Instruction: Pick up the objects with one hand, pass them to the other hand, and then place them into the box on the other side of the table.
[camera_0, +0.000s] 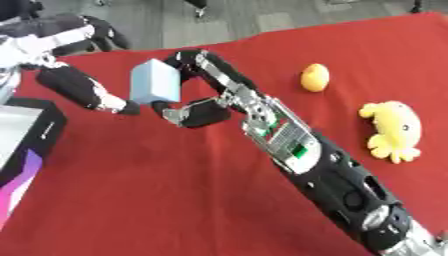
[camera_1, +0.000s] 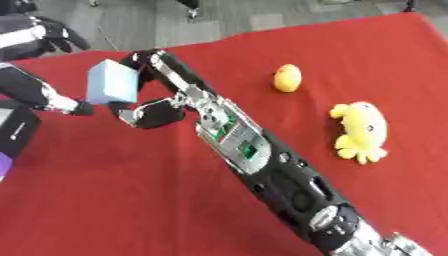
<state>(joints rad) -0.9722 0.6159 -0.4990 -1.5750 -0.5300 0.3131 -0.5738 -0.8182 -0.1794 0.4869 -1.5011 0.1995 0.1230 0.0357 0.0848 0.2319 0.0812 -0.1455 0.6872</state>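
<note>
Left eye view shows your right robot hand (camera_0: 197, 97) reaching from the lower right of the frame up toward the upper left, its black fingers and thumb curled round a pale blue block (camera_0: 156, 81). That block has flat matte faces and squared edges, and it sits above the counter (camera_0: 157, 200), held between the fingers at its right side and the thumb just below it. Your right forearm is a long black shell with silver metal joints and a patch of green and white parts near the wrist.

Your left robot hand (camera_0: 87, 87) comes in from the upper left of the frame, dark fingers stretched out nearly straight, only the thumb's tip by the block's lower left corner; you cannot tell whether it touches the block.

Covering the counter is a red cloth with a soft, slightly fuzzy look. At the left edge of the frame stands the box (camera_0: 26, 135), black-walled with a pale inside and a purple stripe on its side. Well apart, in the upper right, lies a smooth yellow egg-shaped toy (camera_0: 315, 77), and below it a yellow plush creature (camera_0: 394, 131) with stubby legs lying flat on the cloth.
</note>
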